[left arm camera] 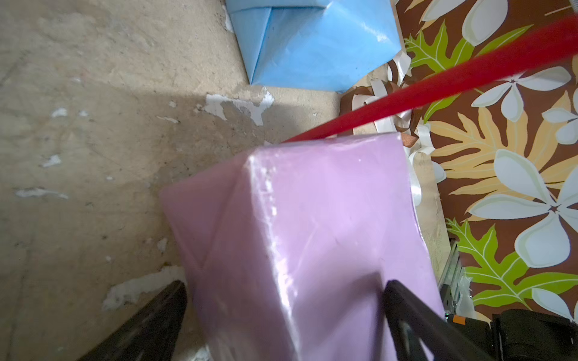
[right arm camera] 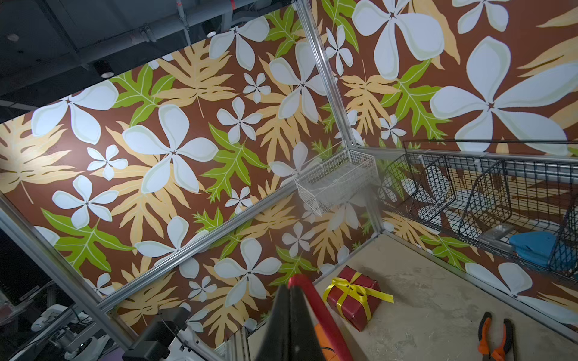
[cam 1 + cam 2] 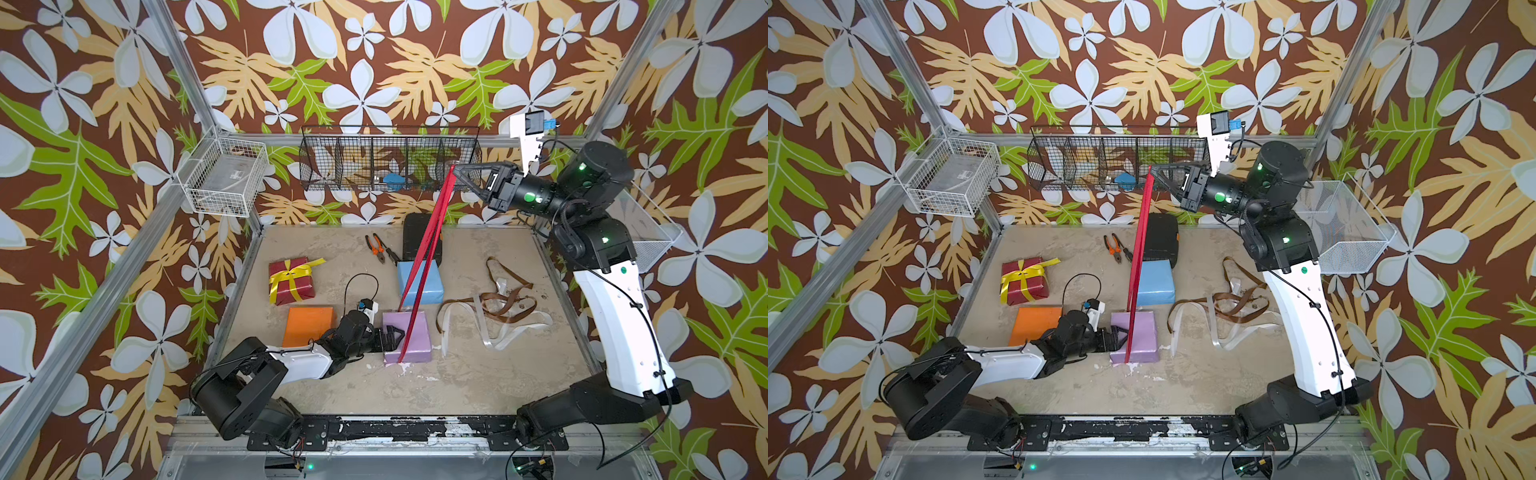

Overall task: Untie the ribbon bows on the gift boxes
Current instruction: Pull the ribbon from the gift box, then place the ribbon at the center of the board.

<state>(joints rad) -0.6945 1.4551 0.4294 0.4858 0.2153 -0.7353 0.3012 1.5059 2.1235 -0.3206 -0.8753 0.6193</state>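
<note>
While my right gripper [image 3: 455, 170], clamped on the red ribbon [image 3: 424, 266], holds it taut above the lilac box [image 3: 413, 336], my left gripper [image 3: 394, 337] straddles that box, wide open; white ribbon [image 3: 480, 311] and brown ribbon [image 3: 513, 319] lie loose, yellow bow [image 3: 293, 272] still tied

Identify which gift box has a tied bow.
The dark red box, wearing the yellow bow; the orange box, light blue box and lilac box have none.

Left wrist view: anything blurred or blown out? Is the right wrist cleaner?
Left wrist view: the red ribbon and the left gripper are soft, and a glare streak runs down the lilac box; right wrist view: the shut right gripper and ribbon are blurred close up, the dark red box is sharp.
</note>
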